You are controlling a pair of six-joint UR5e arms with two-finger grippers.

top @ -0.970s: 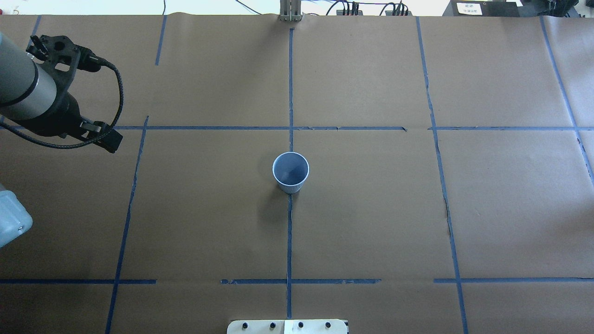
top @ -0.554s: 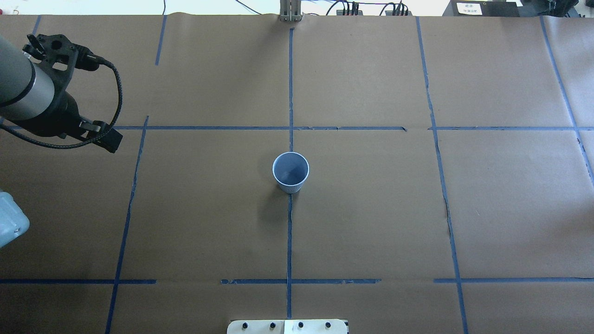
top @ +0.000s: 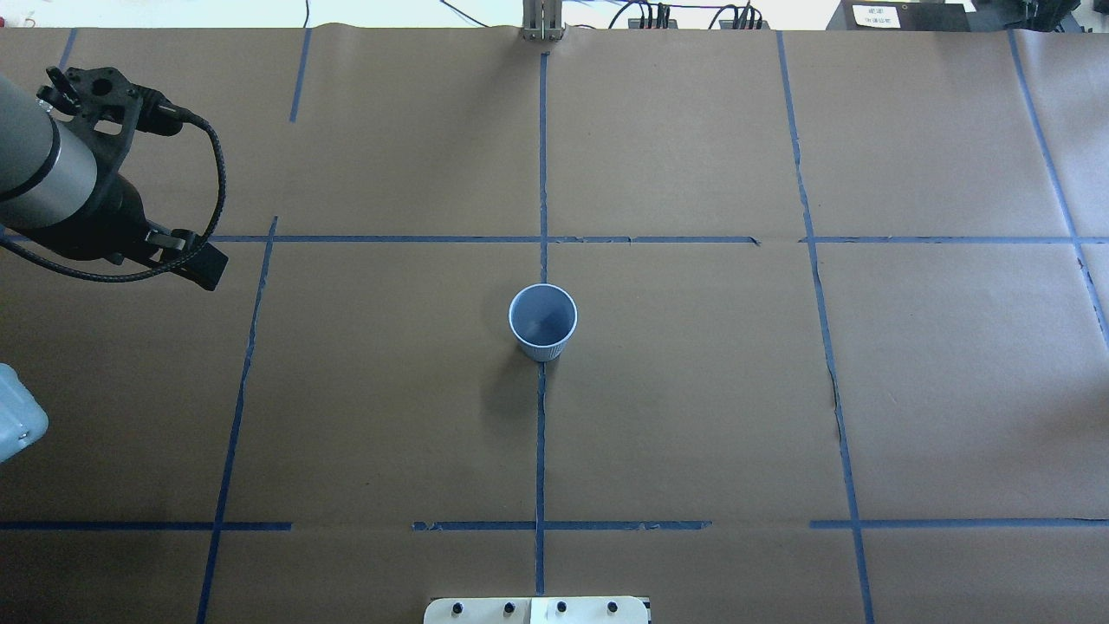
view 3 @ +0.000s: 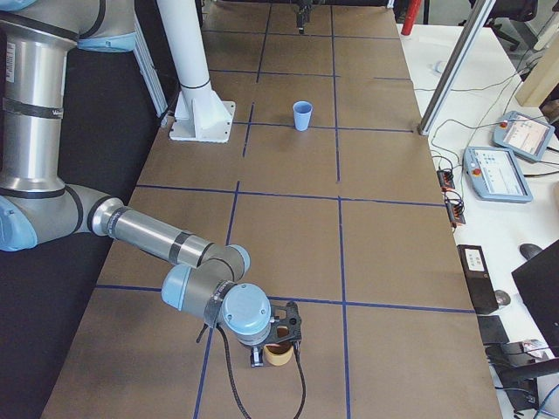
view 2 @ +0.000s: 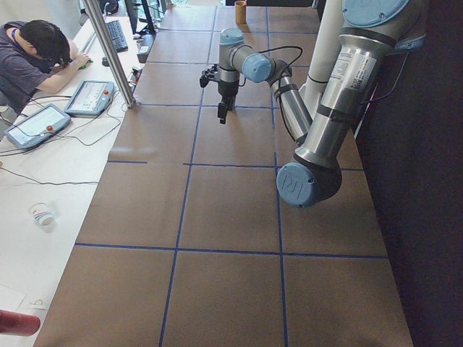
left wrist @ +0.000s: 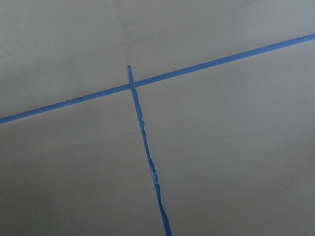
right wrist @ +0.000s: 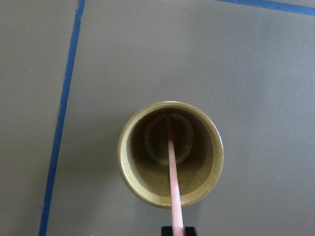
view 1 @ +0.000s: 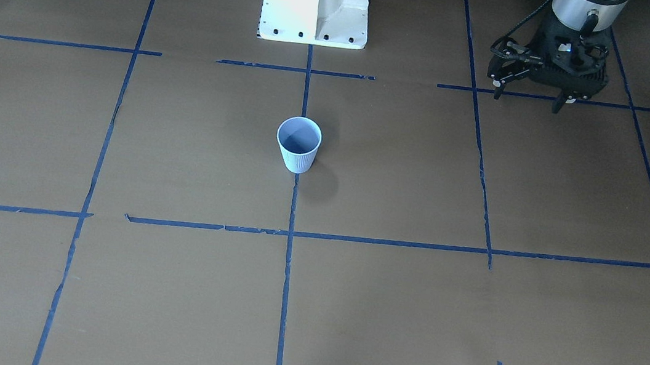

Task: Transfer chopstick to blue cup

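Well, the brown counter [top: 693, 390] has blue tape lines [top: 540, 433]. A thin pink chopstick [right wrist: 172, 167] leans in a tan cup [right wrist: 129, 167], the right end effector [right wrist: 177, 231] pinching it. Left end effector [top: 201, 263]: cannot tell.

Brown paper covers the table [top: 693, 416], gridded with blue tape [top: 539, 433]. Past its far edge — on a white bench [view 2: 43, 181] — lie two tablets [view 2: 90, 97]; a person [view 2: 32, 54] bends over the bench.
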